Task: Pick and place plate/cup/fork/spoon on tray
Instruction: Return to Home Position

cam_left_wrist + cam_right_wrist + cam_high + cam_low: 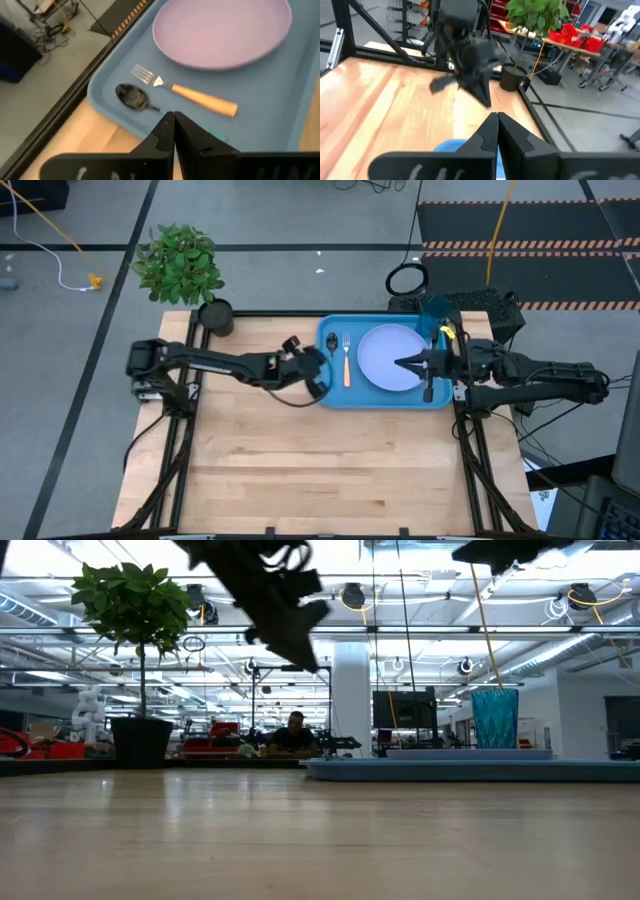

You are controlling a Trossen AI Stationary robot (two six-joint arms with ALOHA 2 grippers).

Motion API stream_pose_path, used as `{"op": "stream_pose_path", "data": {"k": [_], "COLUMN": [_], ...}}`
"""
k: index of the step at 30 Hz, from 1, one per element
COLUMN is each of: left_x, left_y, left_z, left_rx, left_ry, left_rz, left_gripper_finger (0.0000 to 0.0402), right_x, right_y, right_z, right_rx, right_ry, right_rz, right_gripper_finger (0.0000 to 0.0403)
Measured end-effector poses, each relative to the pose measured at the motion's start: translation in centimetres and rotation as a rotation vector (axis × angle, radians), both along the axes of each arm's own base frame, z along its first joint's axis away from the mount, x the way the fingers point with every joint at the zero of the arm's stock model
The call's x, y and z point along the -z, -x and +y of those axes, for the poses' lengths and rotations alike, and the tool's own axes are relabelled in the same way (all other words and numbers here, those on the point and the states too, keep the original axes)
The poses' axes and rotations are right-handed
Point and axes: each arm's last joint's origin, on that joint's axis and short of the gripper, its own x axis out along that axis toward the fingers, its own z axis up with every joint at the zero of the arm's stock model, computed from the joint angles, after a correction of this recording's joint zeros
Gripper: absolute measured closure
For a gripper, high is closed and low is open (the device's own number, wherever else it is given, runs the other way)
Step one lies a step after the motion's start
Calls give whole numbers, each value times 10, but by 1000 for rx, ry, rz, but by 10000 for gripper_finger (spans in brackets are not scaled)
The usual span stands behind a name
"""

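Just ahead of the closed, empty left gripper (174, 125), the spoon (132, 96) lies on the tray (260, 105) beside the fork (187, 91); slim, stiff, likely slippery, best pinched mid-handle; right gripper (497, 125) closed, empty

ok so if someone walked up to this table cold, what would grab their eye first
Most likely the bright blue tray at the table's far edge, already laid with the lavender plate, the orange-handled fork, the spoon and the teal cup. Next, the two dark arms meeting over it: the left gripper at the tray's left end, the right gripper above the plate, both shut and empty.
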Motion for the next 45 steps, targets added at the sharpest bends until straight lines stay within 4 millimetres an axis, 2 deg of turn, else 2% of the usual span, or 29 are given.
{"op": "stream_pose_path", "data": {"k": [4,9,16,21,30,35,39,45], "left_x": [7,21,39,50,87,99,106,111], "left_y": [33,68,105,120,150,164,173,177], "left_z": [-2,-15,-32,-36,-35,-34,-34,-33], "left_rx": [42,122,190,195,221,227,223,217], "left_ry": [21,55,80,64,51,53,59,70], "left_rz": [-27,-127,-132,-199,-359,-411,-424,-418], "left_gripper_finger": [398,388,398,389,397,387,397,388], "right_x": [28,66,105,115,126,131,140,152], "right_y": [-1,-3,-2,4,16,18,21,24], "right_z": [0,1,2,0,0,0,1,5], "right_rx": [-4,-17,-19,53,77,75,73,50], "right_ry": [-39,-52,-55,-51,-117,-128,-152,-189], "right_rz": [24,16,9,-21,-48,-55,-48,-47], "right_gripper_finger": [403,403,403,403,403,403,403,403]}}
